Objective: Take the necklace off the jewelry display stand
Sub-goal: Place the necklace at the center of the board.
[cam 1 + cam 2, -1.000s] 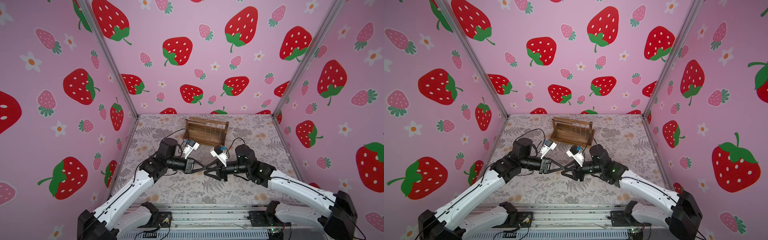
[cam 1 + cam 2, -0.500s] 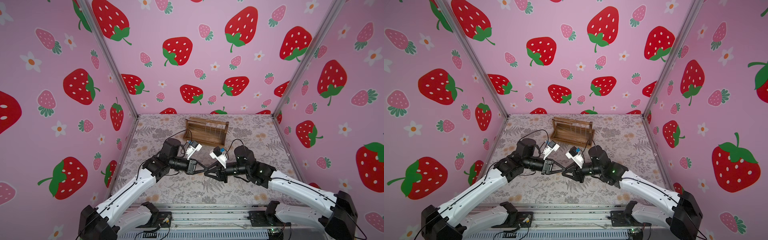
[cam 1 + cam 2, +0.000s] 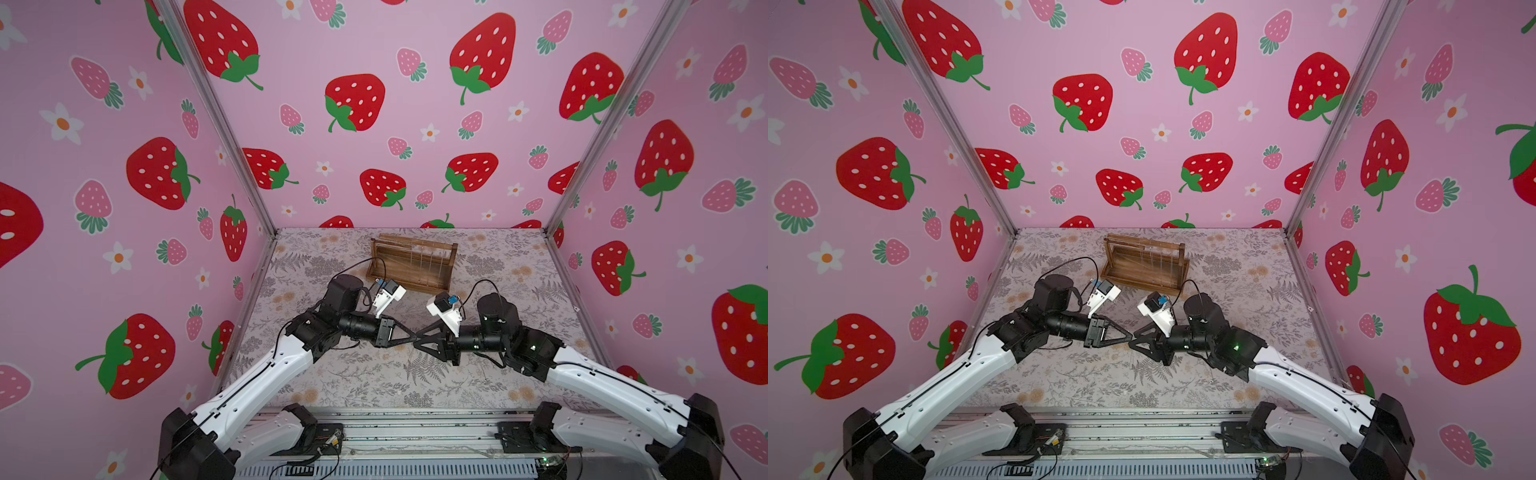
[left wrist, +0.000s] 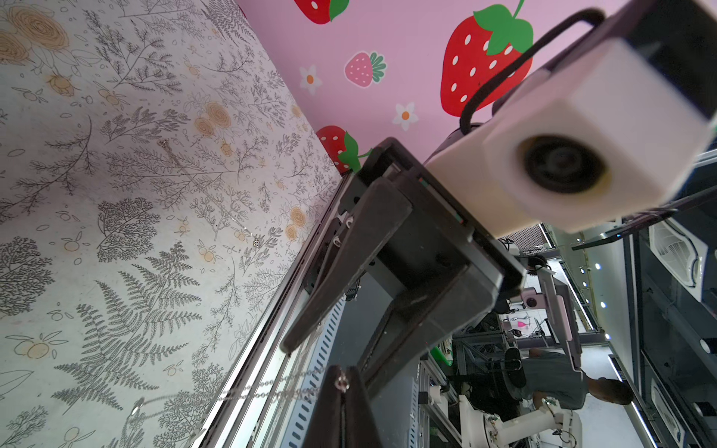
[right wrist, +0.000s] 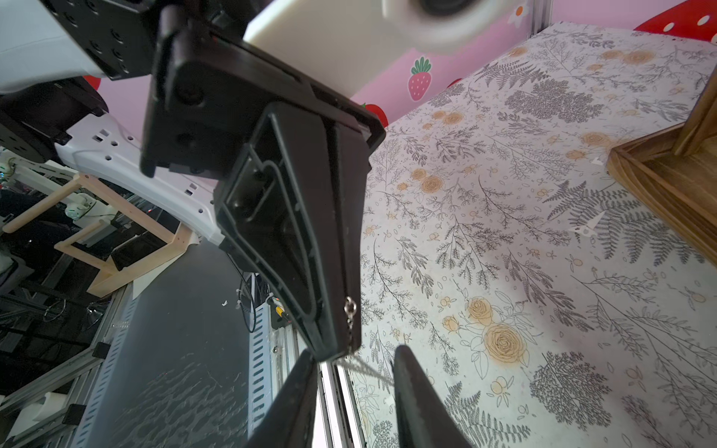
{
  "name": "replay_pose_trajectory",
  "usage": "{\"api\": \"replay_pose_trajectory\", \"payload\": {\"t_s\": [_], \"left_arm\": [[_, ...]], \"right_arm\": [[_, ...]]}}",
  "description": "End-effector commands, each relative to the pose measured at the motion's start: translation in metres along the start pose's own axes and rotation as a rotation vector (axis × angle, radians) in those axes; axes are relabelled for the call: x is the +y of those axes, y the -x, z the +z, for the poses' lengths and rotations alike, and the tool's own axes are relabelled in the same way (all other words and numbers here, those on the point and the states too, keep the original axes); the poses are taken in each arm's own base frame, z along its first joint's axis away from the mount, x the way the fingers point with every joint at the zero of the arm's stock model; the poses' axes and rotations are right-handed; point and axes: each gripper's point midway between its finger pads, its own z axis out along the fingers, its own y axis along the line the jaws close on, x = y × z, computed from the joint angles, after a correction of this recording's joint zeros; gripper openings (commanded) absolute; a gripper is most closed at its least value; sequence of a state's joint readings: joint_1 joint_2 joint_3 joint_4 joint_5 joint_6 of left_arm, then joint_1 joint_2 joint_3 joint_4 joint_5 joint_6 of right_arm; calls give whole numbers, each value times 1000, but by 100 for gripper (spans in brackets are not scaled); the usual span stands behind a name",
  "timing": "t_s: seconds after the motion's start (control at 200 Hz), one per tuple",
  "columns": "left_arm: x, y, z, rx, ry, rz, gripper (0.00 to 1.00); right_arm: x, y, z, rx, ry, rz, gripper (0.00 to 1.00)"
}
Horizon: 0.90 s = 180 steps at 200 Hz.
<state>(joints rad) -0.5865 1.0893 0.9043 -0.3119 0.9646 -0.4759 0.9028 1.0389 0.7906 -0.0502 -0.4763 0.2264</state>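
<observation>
**Necklace clamped at left end effector, chain passing through right end effector**

1. Left end effector [image 5: 335, 345]: fully closed. The tips pinch one end of the necklace [image 5: 350, 307]. A small metal ring of the chain sits against the outer face of the closed tips.

2. Right end effector [image 5: 355, 355]: partly open, with a clear gap between its two fingers [image 5: 417, 395]. The chain crosses this gap. The fingers are not clamped on the chain.

3. Both end effectors are held above the worktop [image 3: 374, 382]. They point at each other, with their tips almost touching.

4. Necklace long axis: in the left wrist view the chain leaves the left end effector's tip as two thin strands side by side. These run away from the tip and down toward the worktop, ending in a small pendant. Whether the pendant rests on the worktop cannot be determined.

5. Jewelry display stand [image 3: 411, 259]: upright on its tray base, on the worktop beyond both end effectors, on the side away from the arm bases, and clear of them. Its top bar runs crosswise, nearly parallel to the line joining the two end effectors and slightly skewed to it. Thin hanging chains [image 3: 422, 262] drop from the bar. One corner of the tray shows in the right wrist view.

6. A separate loose chain [image 4: 255, 242] lies flat on the worktop, apart from both end effectors.
</observation>
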Motion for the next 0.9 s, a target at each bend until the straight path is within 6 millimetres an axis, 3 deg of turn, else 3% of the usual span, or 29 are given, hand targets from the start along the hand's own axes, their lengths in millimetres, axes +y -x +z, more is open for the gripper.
{"api": "replay_pose_trajectory", "payload": {"t_s": [0.0,0.35,0.725,0.895], "left_arm": [[-19,3,-1,19,-45,37,0],[-24,3,-1,29,-61,39,0],[-21,1,0,32,-50,39,0],[-15,0,1,34,-27,34,0]], "right_arm": [[-6,3,0,-7,-33,-14,34],[-6,3,4,3,-27,-20,33],[-5,4,3,0,-21,-10,14],[-3,2,1,-2,-17,-2,0]]}}
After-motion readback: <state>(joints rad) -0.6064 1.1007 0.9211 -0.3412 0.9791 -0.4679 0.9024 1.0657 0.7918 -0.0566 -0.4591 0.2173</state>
